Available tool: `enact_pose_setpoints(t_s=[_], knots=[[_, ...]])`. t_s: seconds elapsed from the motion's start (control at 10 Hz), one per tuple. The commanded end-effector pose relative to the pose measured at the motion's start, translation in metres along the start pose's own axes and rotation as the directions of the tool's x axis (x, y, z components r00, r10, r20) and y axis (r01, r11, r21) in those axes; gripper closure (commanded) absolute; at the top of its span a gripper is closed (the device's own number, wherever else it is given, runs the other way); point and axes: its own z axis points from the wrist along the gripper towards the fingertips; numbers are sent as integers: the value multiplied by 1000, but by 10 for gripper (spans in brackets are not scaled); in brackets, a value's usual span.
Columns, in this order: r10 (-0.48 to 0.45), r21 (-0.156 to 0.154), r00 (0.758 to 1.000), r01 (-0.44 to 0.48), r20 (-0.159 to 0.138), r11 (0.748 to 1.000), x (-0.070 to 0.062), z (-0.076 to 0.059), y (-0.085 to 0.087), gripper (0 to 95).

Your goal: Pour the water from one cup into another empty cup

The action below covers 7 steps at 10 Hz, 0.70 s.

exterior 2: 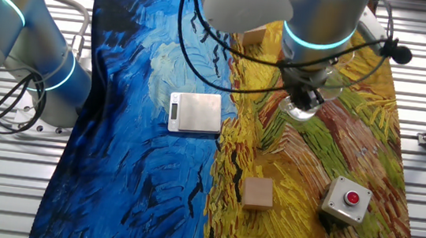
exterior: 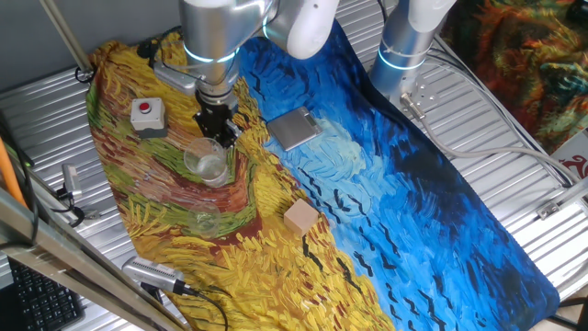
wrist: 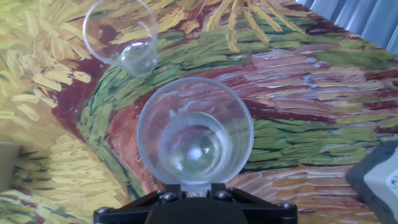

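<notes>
The larger clear tumbler [wrist: 194, 140] is held upright over the yellow-green part of the cloth, with a little clear water glinting at its base. It also shows in one fixed view [exterior: 207, 162] and in the other fixed view [exterior 2: 306, 110]. The smaller clear cup [wrist: 121, 37] stands apart beyond it and looks empty; it is faint in one fixed view [exterior: 204, 221]. My gripper [exterior: 214, 129] hangs just above and behind the tumbler's rim. Its two fingers are nearly closed and hold the tumbler by its rim. In the hand view the gripper's [wrist: 189, 186] black base and fingers show, at the tumbler's near rim.
A grey box with a red button [exterior: 147, 115] sits to the left of the tumbler, also seen at the hand view's right edge [wrist: 376, 177]. A silver scale [exterior: 294, 129] and a wooden block [exterior: 300, 218] lie on the cloth to the right. A second wooden block [exterior 2: 257, 193] shows too.
</notes>
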Motion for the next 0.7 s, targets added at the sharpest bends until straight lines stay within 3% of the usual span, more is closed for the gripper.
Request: enact_pose_setpoints(t_s=[0.1, 0.5, 0.7], knots=[[-9, 1, 1000, 9, -15, 1000, 1, 2, 6, 950], [-30, -3, 999, 30, -36, 1000, -3, -1, 18, 950], [-50, 4, 996, 50, -68, 999, -5, -6, 21, 950]])
